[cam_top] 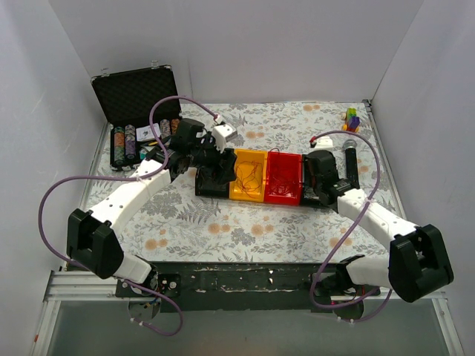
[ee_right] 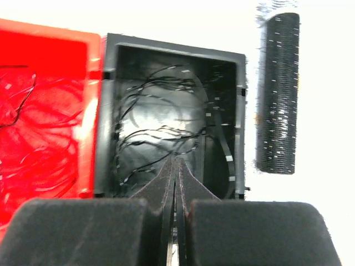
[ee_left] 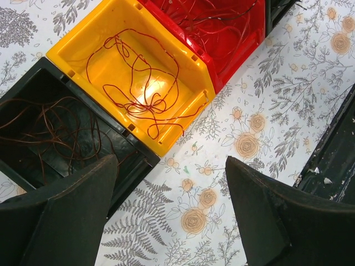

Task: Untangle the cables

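Thin red cables (ee_left: 138, 83) lie tangled in a yellow bin (ee_left: 183, 61). More cables fill the red bin (ee_left: 233, 39), and brownish ones lie in a black bin (ee_left: 50, 133). My left gripper (ee_left: 172, 166) hangs open over the floral cloth just in front of that black bin, with nothing between its fingers. In the right wrist view, dark cables (ee_right: 161, 138) lie in a second black bin (ee_right: 238, 111) beside the red bin (ee_right: 50, 111). My right gripper (ee_right: 175, 162) is shut inside it, and dark strands meet its tips. From above, both grippers (cam_top: 206, 165) (cam_top: 320, 182) flank the bin row.
An open case of poker chips (cam_top: 137, 111) stands at the back left. A black cylinder (ee_right: 277, 94) lies right of the bins. Small coloured blocks (cam_top: 351, 119) sit at the back right. White walls enclose the table.
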You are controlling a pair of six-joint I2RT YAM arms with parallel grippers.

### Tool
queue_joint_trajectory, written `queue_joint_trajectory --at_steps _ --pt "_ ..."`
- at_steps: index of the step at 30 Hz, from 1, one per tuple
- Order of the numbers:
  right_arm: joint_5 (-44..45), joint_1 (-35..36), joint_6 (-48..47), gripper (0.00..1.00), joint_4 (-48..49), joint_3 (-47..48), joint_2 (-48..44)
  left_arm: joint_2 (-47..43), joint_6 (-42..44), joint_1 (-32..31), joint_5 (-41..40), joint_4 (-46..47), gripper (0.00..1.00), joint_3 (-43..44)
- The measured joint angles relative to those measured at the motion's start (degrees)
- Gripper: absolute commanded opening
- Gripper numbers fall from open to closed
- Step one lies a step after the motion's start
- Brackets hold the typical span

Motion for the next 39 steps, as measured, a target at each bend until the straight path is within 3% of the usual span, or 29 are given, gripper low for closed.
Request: queue_joint_trajectory --at_steps 6,9,12,19,25,39 --pt "-1.4 -8.1 4.1 0.04 -1.4 0.0 -1.7 -0.3 0.0 0.0 -0.1 0.5 0.78 -0.7" --pt "-4.1 -10.0 4.9 0.35 -2.3 -0.1 -3.1 -0.7 0.0 0.0 -0.1 0.8 0.79 -0.9" --pt "-10.7 -10.0 3.3 0.45 -0.7 -1.6 -7.7 -1.0 0.0 0.0 -0.2 1.1 0.78 -1.5" --pt "-23.9 -9.3 -3.5 0.47 0.0 -0.9 -10.3 -1.0 0.1 0.0 -0.3 1.4 0.79 -2.3" --pt "-28.7 -8.0 -9.6 0.46 -4.5 2.9 -4.0 -1.0 0.1 0.0 -0.5 1.6 0.79 -2.4" --pt "-40.1 -6.9 -30.2 0.45 -5.9 0.7 -8.8 -1.6 0.2 0.0 -0.5 2.0 0.79 -3.4"
